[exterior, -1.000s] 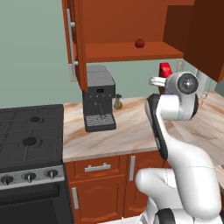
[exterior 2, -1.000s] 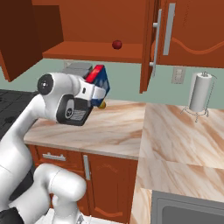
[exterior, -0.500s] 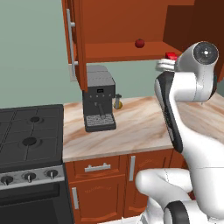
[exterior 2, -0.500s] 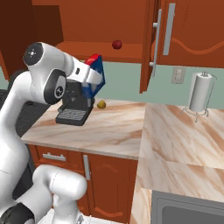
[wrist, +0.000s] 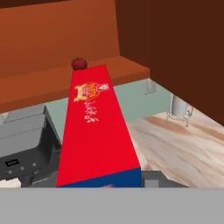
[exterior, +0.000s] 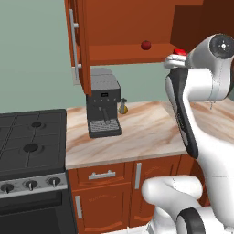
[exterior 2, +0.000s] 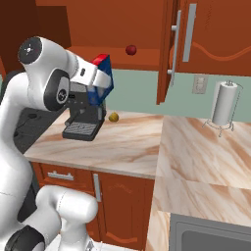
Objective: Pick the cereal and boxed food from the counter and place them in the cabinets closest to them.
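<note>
My gripper (exterior 2: pixel 92 77) is shut on a red and blue box (exterior 2: pixel 101 78), held up just below the front edge of the open wall cabinet's shelf (exterior 2: pixel 122 60). From the left base camera, just the box's red end (exterior: pixel 180 51) pokes out past the wrist, level with the shelf (exterior: pixel 123 55). The hand camera looks along the box's long red face (wrist: pixel 96 127), which points toward the shelf (wrist: pixel 52 83) and hides the fingertips. A red apple (wrist: pixel 79 64) sits on that shelf, just past the box's far end.
A black coffee machine (exterior: pixel 103 107) stands on the marble counter (exterior: pixel 141 132) with a small yellowish object (exterior: pixel 122 108) beside it. The cabinet doors (exterior: pixel 77 41) (exterior 2: pixel 169 49) hang open. A stove (exterior: pixel 29 141) is at left and a paper towel holder (exterior 2: pixel 224 104) at right.
The arm has lifted the box from just above counter height up to the level of the cabinet shelf, and the elbow joint has swung higher.
</note>
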